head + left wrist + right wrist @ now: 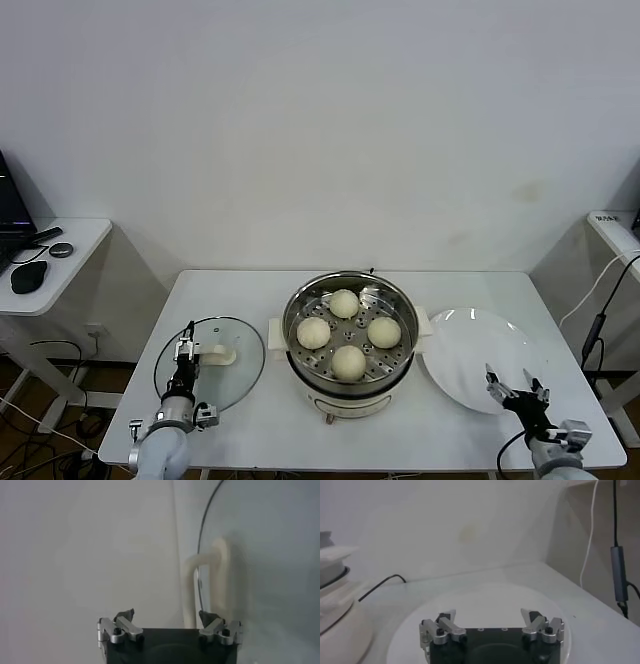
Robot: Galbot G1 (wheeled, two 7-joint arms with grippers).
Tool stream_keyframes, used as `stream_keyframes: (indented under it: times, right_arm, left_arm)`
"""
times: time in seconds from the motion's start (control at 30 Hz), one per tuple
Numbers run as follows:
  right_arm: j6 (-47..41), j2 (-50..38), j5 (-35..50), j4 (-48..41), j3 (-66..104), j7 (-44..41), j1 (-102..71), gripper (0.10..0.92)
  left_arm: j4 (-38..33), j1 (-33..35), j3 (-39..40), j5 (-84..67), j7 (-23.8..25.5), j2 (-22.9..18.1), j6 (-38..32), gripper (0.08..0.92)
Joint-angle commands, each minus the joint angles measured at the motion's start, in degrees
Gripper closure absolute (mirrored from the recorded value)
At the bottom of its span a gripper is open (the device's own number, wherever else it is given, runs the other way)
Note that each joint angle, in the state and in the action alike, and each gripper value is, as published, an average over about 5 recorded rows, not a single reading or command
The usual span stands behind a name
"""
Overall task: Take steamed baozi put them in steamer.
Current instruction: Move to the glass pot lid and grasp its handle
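The steamer, a shiny steel pot with white side handles, stands mid-table. Several cream-white steamed baozi lie on its perforated tray, among them one at the back, one on the left and one at the front. My left gripper hovers open and empty over the left part of the glass lid, close to its white handle. My right gripper stands open and empty over the near edge of the white plate. The steamer's side shows in the right wrist view.
The glass lid lies flat on the table left of the steamer, and the plate, with nothing on it, lies to the right. A side table with a mouse stands at far left. Cables hang past the table's right edge.
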Motion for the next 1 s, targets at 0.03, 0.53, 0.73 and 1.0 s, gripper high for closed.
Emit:
stream_keyframes:
  times: [0.03, 0.53, 0.73, 1.0]
  right_arm:
    - [0.11, 0.12, 0.01, 0.03, 0.1, 0.02, -0.2, 0.203]
    - [0.48, 0.56, -0.42, 0.0, -0.12, 0.16, -0.59, 0.203]
    - [0.51, 0.52, -0.38, 0.26, -0.02, 0.14, -0.74, 0.203]
    - [0.75, 0.31, 0.03, 0.38, 0.58, 0.14, -0.87, 0.203]
  left_arm:
    - [2.58, -1.86, 0.12, -2.75, -0.75, 0.06, 0.19, 0.177]
    - [2.91, -2.45, 0.19, -7.01, 1.42, -0.26, -0.19, 0.444]
    - [-0.96, -1.5, -0.29, -7.94, 4.97, -0.74, 2.14, 0.617]
    - [-14.35, 3.33, -1.26, -7.99, 11.47, -2.71, 11.8, 0.808]
